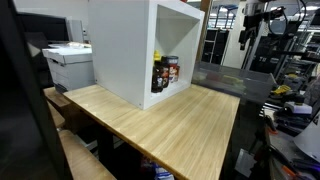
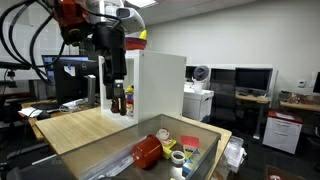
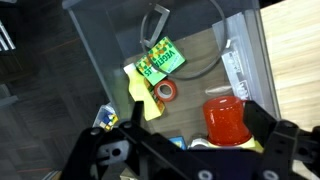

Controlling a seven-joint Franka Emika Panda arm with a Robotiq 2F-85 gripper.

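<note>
- My gripper (image 3: pixel 185 150) hangs with its fingers (image 3: pixel 105 150) spread wide and nothing between them (the wrist view shows them as dark shapes along the bottom edge).
- Nearest below it is a squat red plastic container (image 3: pixel 225 118), lying in a clear plastic bin (image 3: pixel 95 60) at the near end of the light wooden table (image 2: pixel 75 125).
- To the left of it in the wrist view lie a small red tape roll (image 3: pixel 166 91), a yellow bottle and a green printed packet (image 3: pixel 160 58). A black cable loop (image 3: pixel 160 20) lies farther off.
- To do this well, I judge I should centre over the red container, come straight down, and keep both fingers off the bin wall and the tape roll.
- Farther back stands a tall white open-fronted cabinet (image 2: pixel 160 80) with dark bottles (image 2: pixel 120 100) inside.
</note>
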